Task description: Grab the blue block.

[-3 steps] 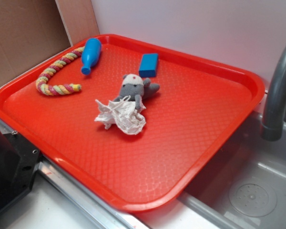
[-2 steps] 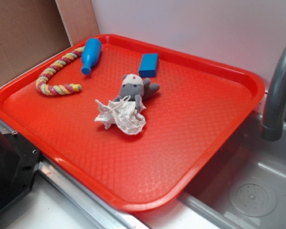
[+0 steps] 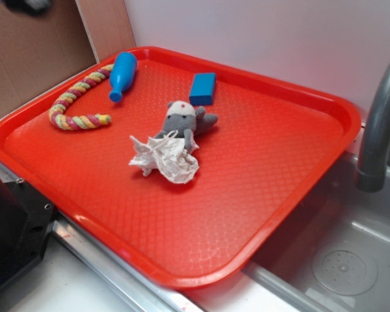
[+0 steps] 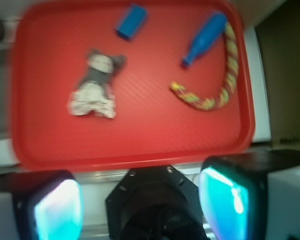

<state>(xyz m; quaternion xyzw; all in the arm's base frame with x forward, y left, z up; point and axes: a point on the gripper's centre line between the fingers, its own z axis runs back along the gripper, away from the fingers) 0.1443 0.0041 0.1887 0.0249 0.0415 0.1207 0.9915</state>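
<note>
The blue block lies flat on the far part of the red tray, just behind the plush toy's head. In the wrist view the blue block is at the top, far from my gripper. The gripper hangs high above the tray's near edge, open and empty, with its two cyan pads wide apart. In the exterior view only a dark blurred part of the gripper shows at the top left corner.
On the tray lie a blue bottle-shaped pin, a coloured rope, a grey plush toy and crumpled white paper. A grey faucet and sink are to the right. The black robot base is at the front left.
A dark blurred part of the gripper has come into the exterior view at the top left corner. The things on the tray have not moved.
</note>
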